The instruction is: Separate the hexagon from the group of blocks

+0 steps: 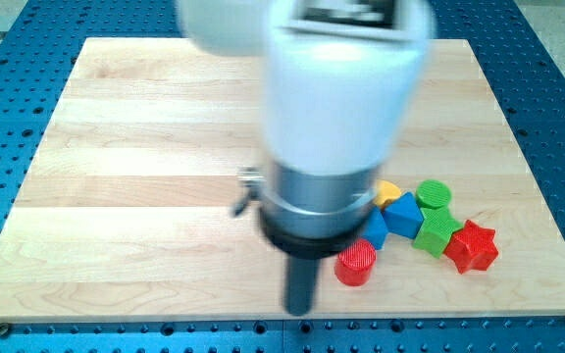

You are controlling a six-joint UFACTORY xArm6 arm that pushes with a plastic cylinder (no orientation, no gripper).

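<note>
A group of blocks lies at the view's lower right on the wooden board point(145, 127). A yellow block point(387, 190) shows only as a corner behind the arm, so I cannot tell its shape. Beside it are a green cylinder point(434, 194), a blue triangle-like block point(401, 216), a second blue block point(374, 231) partly hidden, a green star-shaped block point(437, 234), a red star point(472, 247) and a red cylinder point(355, 263). My tip point(300, 311) is near the board's bottom edge, left of and slightly below the red cylinder, apart from it.
The arm's large white and grey body point(332, 108) hides the board's middle and the left side of the group. A blue perforated table point(557, 118) surrounds the board. The board's bottom edge point(165, 317) runs close under the tip.
</note>
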